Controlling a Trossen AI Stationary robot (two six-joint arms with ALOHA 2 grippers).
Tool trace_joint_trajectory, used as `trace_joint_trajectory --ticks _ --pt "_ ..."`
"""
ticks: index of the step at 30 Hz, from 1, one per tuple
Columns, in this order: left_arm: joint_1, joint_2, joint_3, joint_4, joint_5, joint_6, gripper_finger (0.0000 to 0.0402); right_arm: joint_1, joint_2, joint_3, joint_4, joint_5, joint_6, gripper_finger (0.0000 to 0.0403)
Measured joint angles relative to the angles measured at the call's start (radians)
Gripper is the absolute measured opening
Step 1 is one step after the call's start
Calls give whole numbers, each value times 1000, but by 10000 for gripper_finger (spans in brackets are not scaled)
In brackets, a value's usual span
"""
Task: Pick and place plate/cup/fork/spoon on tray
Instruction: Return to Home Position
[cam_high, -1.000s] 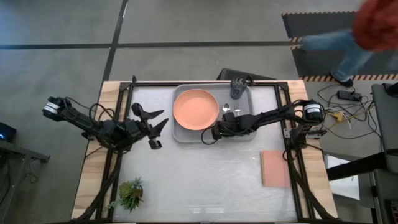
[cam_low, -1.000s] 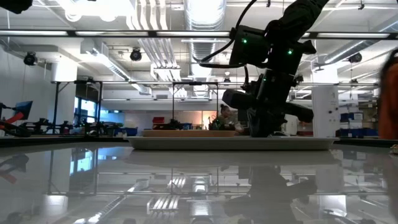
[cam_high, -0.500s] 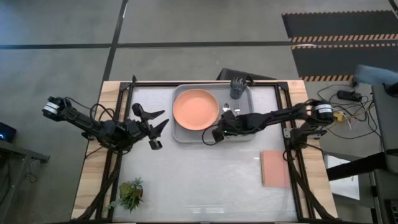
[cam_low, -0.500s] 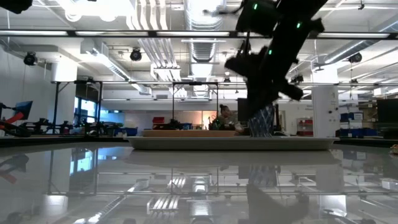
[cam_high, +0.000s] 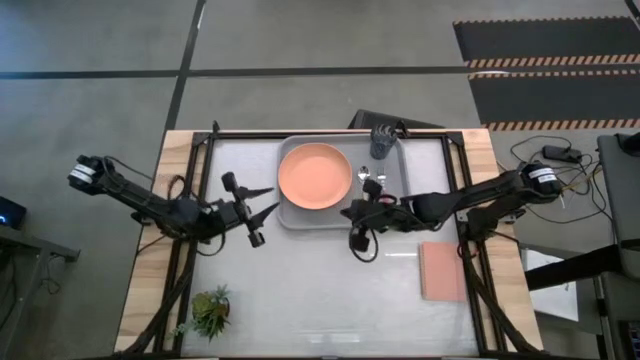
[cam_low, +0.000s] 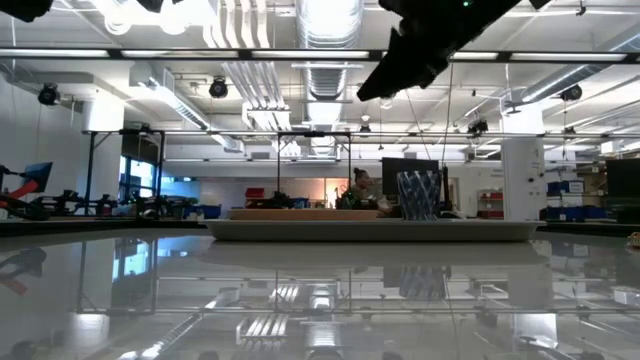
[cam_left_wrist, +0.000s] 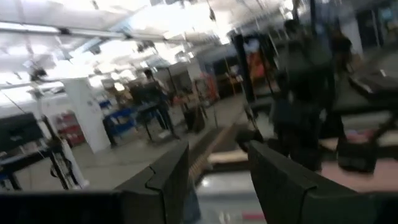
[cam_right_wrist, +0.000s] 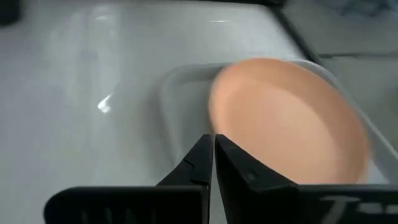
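Note:
The light grey tray (cam_high: 392, 218) lies at the table's far middle. On it rest the salmon-orange plate (cam_high: 315, 175), the dark cup (cam_high: 382, 141) upright in the far right corner, and two silver cutlery heads (cam_high: 373, 180) between them. Their handles are hidden under my right arm, so I cannot tell fork from spoon. My right gripper (cam_high: 348, 212) is shut and empty, high over the tray's near rim, pointing at the plate (cam_right_wrist: 286, 118). My left gripper (cam_high: 255, 197) hangs open and empty, left of the tray.
A flat pink-brown pad (cam_high: 443, 270) lies near the table's right edge. A small green plant (cam_high: 210, 310) stands at the near left corner. In the low view the cup (cam_low: 418, 195) stands on the tray (cam_low: 370, 230), and my right gripper (cam_low: 400, 60) is far above it.
My right gripper has risen from low over the tray, rolling as it went; it has stayed shut. My left gripper has tipped a little where it hangs. A person at the far right has left the high view.

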Motion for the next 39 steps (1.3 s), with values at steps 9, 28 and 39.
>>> trace_joint_trajectory --ticks 9,28,39 --pt "-4 -6 0 -452 279 -230 148 7 -10 -49 75 -278 -234 9" --pt "104 -14 0 -596 699 -335 7 -51 -295 -283 213 -311 -385 9" --pt "319 -14 -28 -597 997 -354 1 -56 -510 -407 305 -393 -434 9"
